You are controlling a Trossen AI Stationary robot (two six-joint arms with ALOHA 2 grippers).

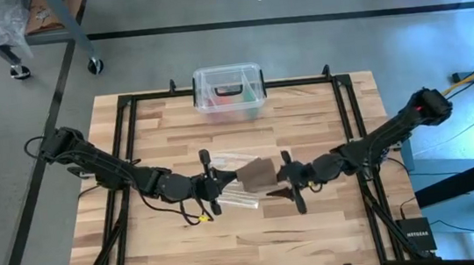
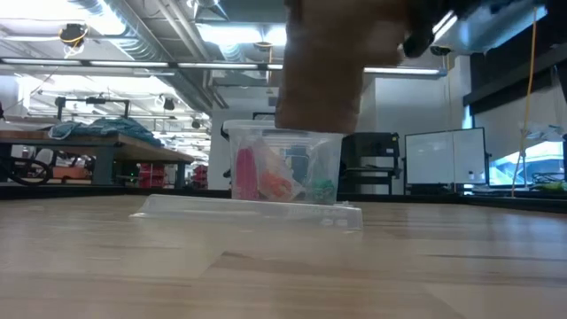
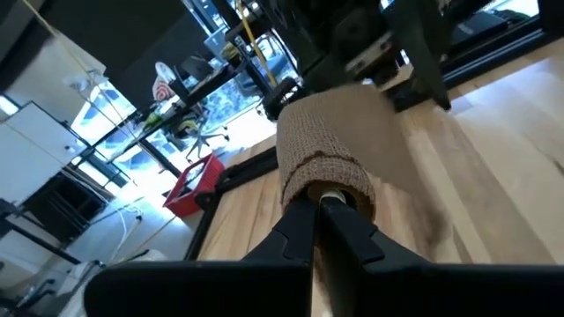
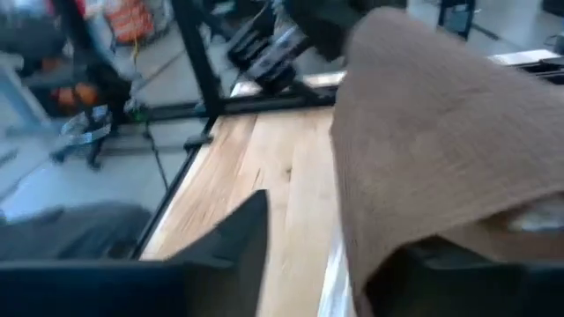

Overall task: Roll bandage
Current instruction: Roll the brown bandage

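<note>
While ribbed and soft, bandage (image 3: 326,150) curls into left claw (image 3: 319,204).

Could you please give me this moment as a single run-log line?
phase: rolling | bandage: lifted between both arms at table centre | left gripper: shut on bandage | right gripper: at bandage, grip unclear

Bright, even overhead light on the table (image 1: 317,221); shadows are faint. In the low view, ceiling lamps (image 2: 239,34) glare and the near tabletop is soft. The bandage (image 4: 432,150) is blurred in the right wrist view; daylight flares beyond in the left wrist view.
</note>
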